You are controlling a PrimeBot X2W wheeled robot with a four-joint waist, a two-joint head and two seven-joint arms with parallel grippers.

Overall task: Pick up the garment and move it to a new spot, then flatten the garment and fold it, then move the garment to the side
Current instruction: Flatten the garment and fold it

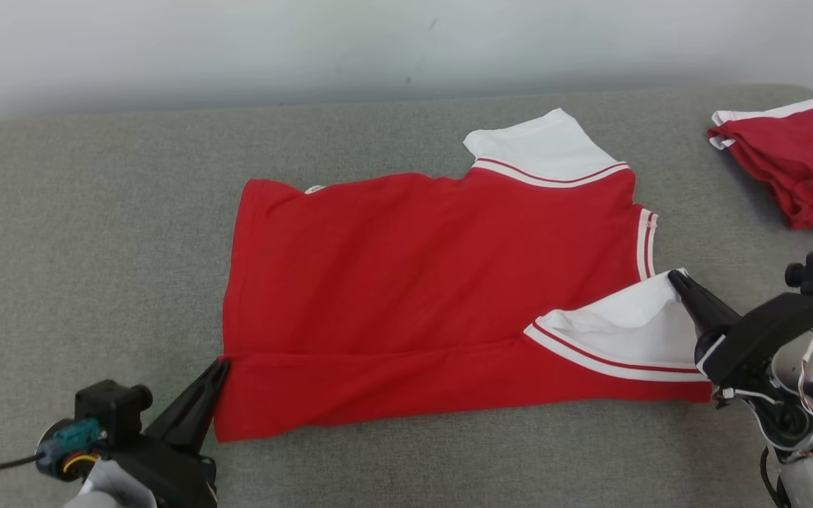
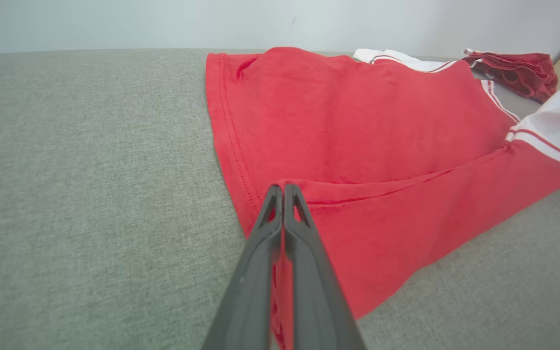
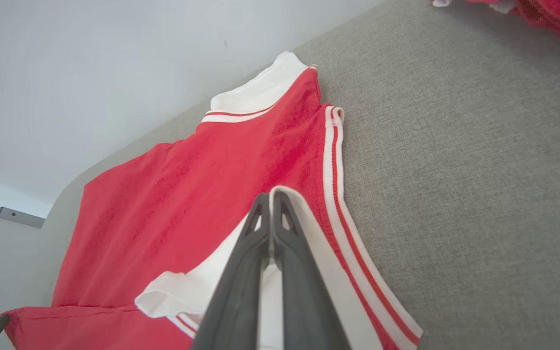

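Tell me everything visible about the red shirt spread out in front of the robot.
The red shirt looks like soft knit fabric, with white sleeves edged in red-and-white stripes. It lies mostly flat on the grey padded surface, its near long edge folded over onto the body. The left pincer is shut on the hem corner; the right pincer is shut on the near white sleeve. The far sleeve lies flat.
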